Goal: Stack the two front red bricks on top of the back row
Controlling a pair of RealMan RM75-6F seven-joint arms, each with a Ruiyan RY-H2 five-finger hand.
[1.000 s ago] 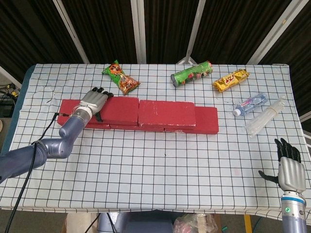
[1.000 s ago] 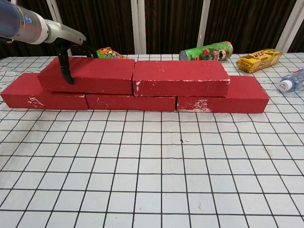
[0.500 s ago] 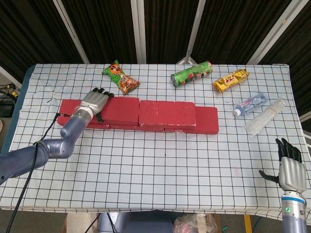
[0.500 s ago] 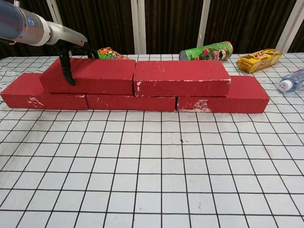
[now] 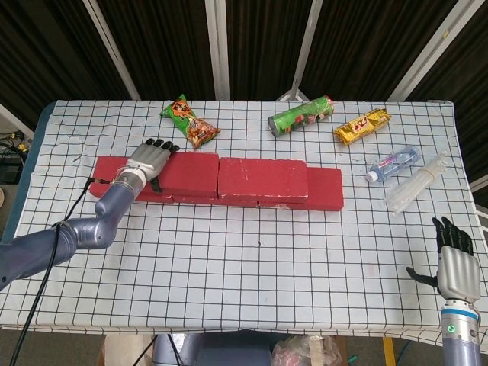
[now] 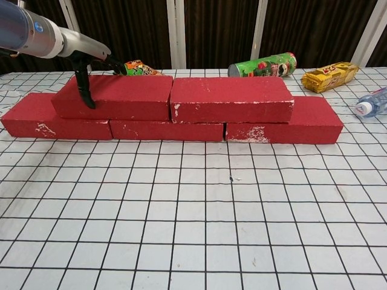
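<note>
Two red bricks lie end to end on top of the back row [image 6: 284, 128]: the left brick [image 6: 121, 96] and the right brick [image 6: 230, 99]. The left hand [image 5: 150, 160] straddles the left brick's outer end, thumb down its front. The right hand [image 5: 455, 263] hovers open, holding nothing, at the desk's [image 5: 252, 259] near right corner. Behind the bricks lie a snack bag [image 5: 189, 122], green can [image 5: 301, 114], yellow packet [image 5: 363, 126] and bottle [image 5: 393, 164].

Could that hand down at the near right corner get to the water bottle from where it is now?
Probably yes. The right hand hovers open at the table's near right corner, and the water bottle lies farther back on the same side, with a clear plastic packet between them.
</note>
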